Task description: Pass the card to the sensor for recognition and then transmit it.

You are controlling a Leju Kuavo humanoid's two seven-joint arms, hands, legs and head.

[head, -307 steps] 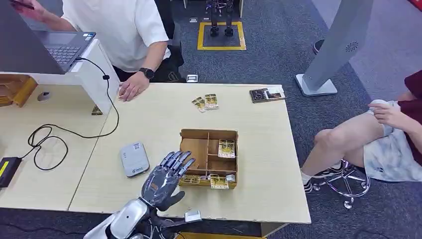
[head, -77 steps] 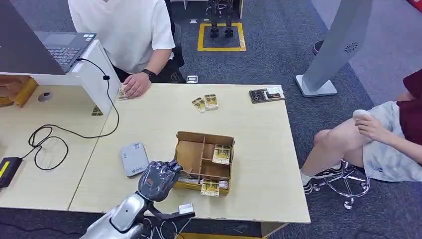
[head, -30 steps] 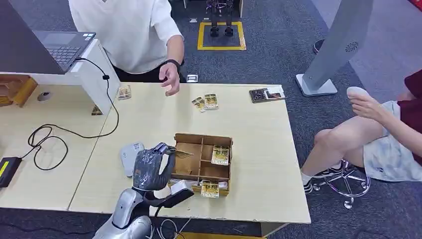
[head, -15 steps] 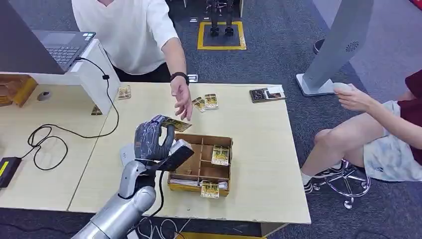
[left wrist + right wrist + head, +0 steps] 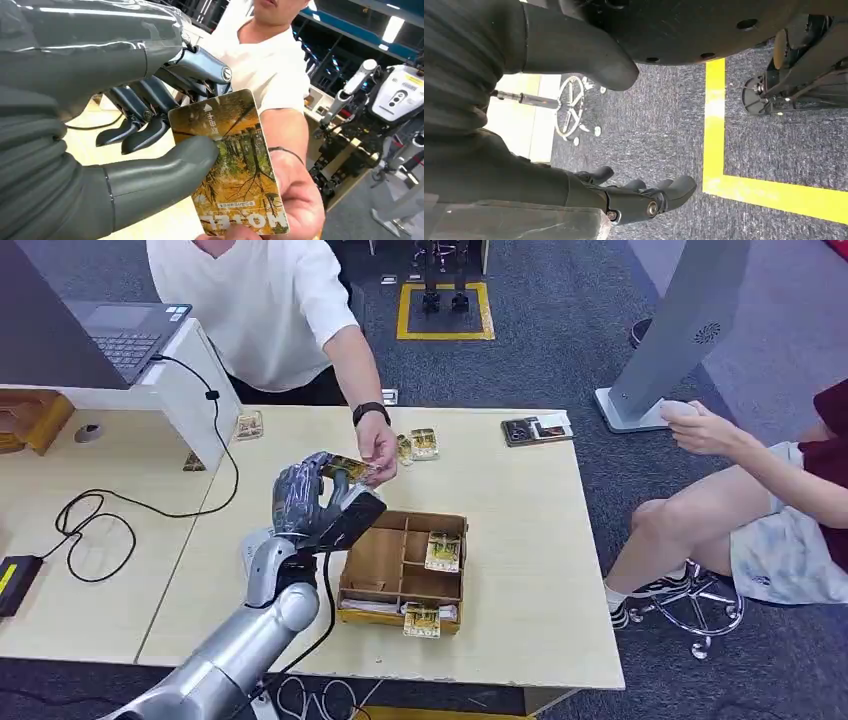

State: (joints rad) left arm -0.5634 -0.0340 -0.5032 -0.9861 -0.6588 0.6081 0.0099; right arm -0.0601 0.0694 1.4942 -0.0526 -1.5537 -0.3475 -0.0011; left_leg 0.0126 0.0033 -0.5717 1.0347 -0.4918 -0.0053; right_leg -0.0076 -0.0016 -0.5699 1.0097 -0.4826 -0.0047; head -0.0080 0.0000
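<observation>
Golden card (image 5: 227, 165) pinched in left hand (image 5: 305, 502); person's hand (image 5: 378, 453) grasps its far end (handover step). Next: release.

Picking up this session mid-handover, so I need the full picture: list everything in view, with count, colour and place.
Held card: one, yellow-brown forest print, pinched by the left hand, a person's fingers on its far end.
Divided box: one, brown cardboard, mid-table, cards in several compartments.
Loose cards: a few, yellow-green, far side of the table.
Card by the laptop stand: one, yellowish.
Sensor: one, grey, mostly hidden behind the left arm.
Laptop: one, grey, on a white stand.
Black cable: one, looped at the table's left.
Dark item: one, far right table edge.
Person in white shirt: one, across the table.
Seated person: one, right.
Left hand: raised, holding card.
Right hand: hanging over grey carpet.
</observation>
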